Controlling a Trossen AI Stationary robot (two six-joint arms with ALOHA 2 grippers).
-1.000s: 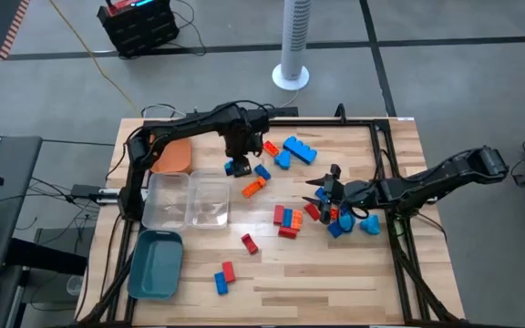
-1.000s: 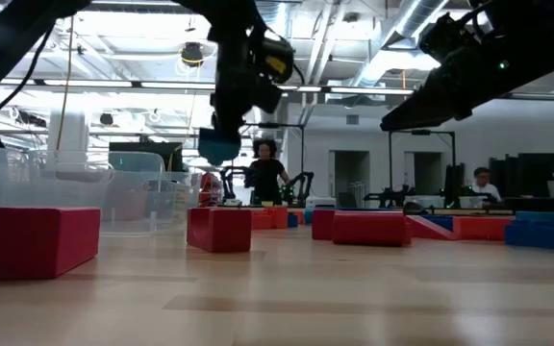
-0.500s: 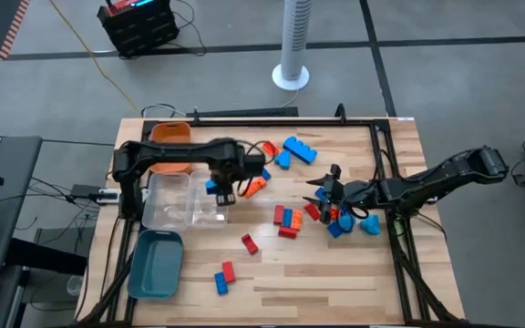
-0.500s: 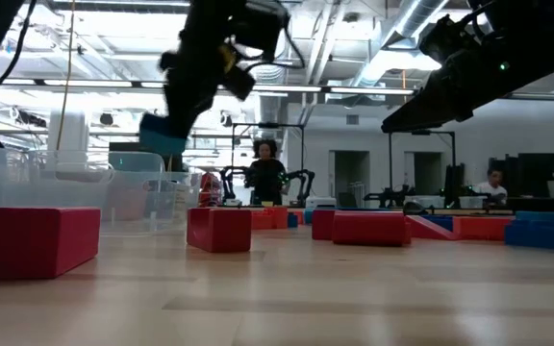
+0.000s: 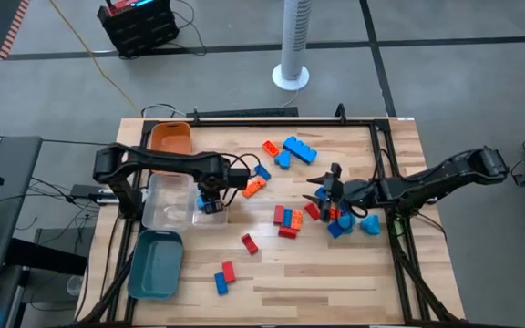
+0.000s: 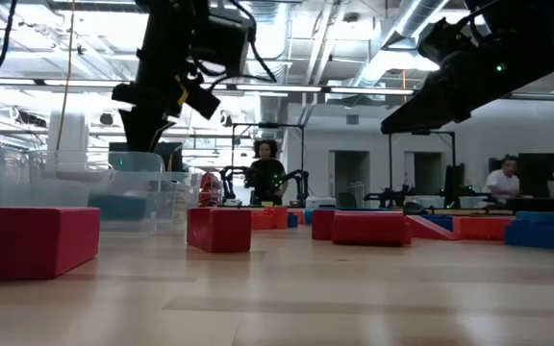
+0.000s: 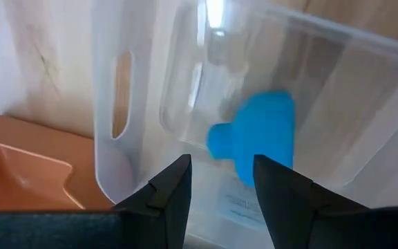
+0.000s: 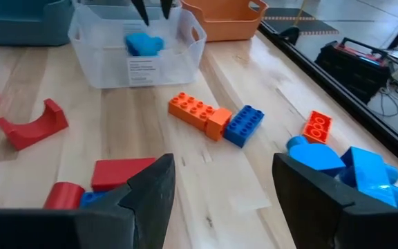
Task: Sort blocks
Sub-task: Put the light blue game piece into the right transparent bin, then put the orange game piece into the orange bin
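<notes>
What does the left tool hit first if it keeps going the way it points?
Probably the blue block in the clear tray. The left tool, fingers apart, points down into the tray with the block just past its tips. Whether the block is resting on the tray floor is unclear.

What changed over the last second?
The left pincer carried a blue block from the loose blocks to over the clear tray; the block now sits inside it, clear of the fingers, so apparently let go. The right pincer and the other blocks stayed put.
</notes>
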